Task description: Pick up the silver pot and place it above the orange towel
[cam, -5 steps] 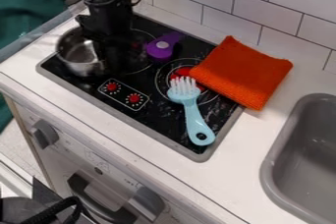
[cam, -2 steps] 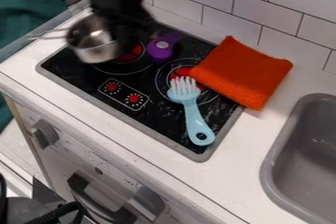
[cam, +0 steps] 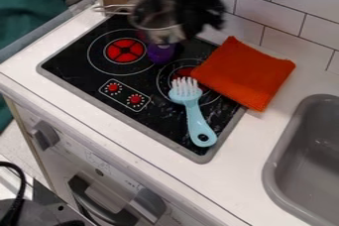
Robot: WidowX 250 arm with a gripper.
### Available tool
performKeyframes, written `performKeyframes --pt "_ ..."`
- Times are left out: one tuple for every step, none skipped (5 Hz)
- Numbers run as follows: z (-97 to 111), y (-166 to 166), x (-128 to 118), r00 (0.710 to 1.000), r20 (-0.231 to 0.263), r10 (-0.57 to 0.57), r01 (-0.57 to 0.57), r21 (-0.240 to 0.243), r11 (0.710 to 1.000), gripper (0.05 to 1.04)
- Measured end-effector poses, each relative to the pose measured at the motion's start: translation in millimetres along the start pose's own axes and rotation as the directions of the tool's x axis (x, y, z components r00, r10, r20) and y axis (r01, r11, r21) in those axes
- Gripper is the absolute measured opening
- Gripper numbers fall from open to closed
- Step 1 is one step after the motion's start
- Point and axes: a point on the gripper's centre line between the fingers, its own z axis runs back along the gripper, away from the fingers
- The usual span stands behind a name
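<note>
At the upper middle, the black gripper (cam: 189, 24) is shut on the right side of the silver pot (cam: 162, 32). The pot hangs in the air above the back of the stove, tilted a little, its wire handle pointing left. To the right, the folded orange towel (cam: 245, 74) lies on the counter and over the stove's right edge, apart from the pot.
A purple object (cam: 160, 53) sits on the stove (cam: 79, 74), partly under the pot. The light blue brush (cam: 193, 113) lies across the stove's right part. The grey sink (cam: 285, 155) is at the right, and the tiled wall (cam: 285, 22) runs behind.
The gripper and the pot have risen off the left burner and moved right, towards the towel. The red left burner is uncovered. Towel, brush and purple object have stayed put.
</note>
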Motion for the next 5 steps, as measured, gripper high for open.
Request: performKeyframes --pt "0.4 -32.4 26.1 0.996 -0.019 -0.085 0.085 0.006 0.996 0.058" --pt "2.3 -66.1 43.1 0.991 -0.021 -0.136 0.136 -0.001 0.991 0.058" --pt "0.4 -78.7 42.1 0.988 -0.033 -0.149 0.149 -0.005 0.989 0.058" --pt "-7.8 -84.7 36.7 0.988 -0.078 -0.13 0.13 -0.009 0.992 0.058" --pt "-16.0 -87.0 30.1 0.985 -0.129 -0.115 0.114 -0.016 0.993 0.058"
